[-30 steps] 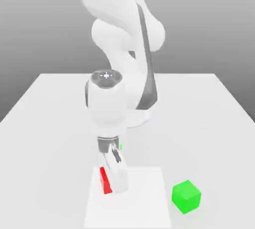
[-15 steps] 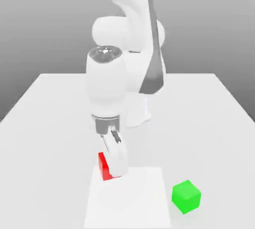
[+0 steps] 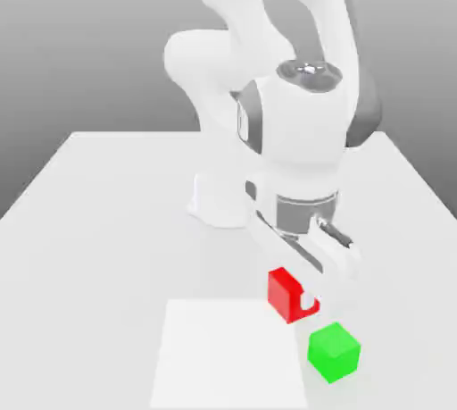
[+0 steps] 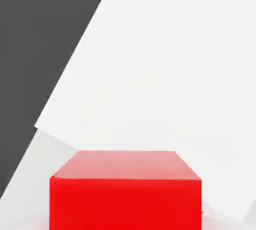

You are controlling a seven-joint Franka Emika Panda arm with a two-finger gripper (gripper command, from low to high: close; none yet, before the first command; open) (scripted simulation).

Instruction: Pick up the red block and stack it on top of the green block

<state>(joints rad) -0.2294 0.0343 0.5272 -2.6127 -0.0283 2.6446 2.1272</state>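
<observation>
Two small smooth-faced cubes sit toward the near edge of the scene in the exterior view: the bright green block (image 3: 334, 352) rests on the plain white table (image 3: 80, 247) closest to the camera, toward the exterior view's right, just beside the right edge of a paler white square mat (image 3: 223, 355) that lies flat on the tabletop. Just behind the green cube and a little toward the exterior view's left, the bright red block (image 3: 287, 293) hangs in the air, clear of the table and the mat, tilted slightly, and not touching the green one. The white two-finger gripper (image 3: 302, 296) has its jaws closed tight on the red cube, one white finger running down across the cube's right-hand face as the exterior view shows it. In the hand view the red block (image 4: 125, 189) appears close up, its top and front faces plain and glossy, with the white mat (image 4: 165, 73) and the table surface beyond it, and dark ground past the table's edge. Above the gripper in the exterior view, the hand joins a metal-grey wrist ring and a bulky white rounded arm link (image 3: 299, 122), which leans over the cubes. Farther back, the arm's white base (image 3: 214, 203) stands on the middle of the table, and behind that is a plain grey backdrop.
</observation>
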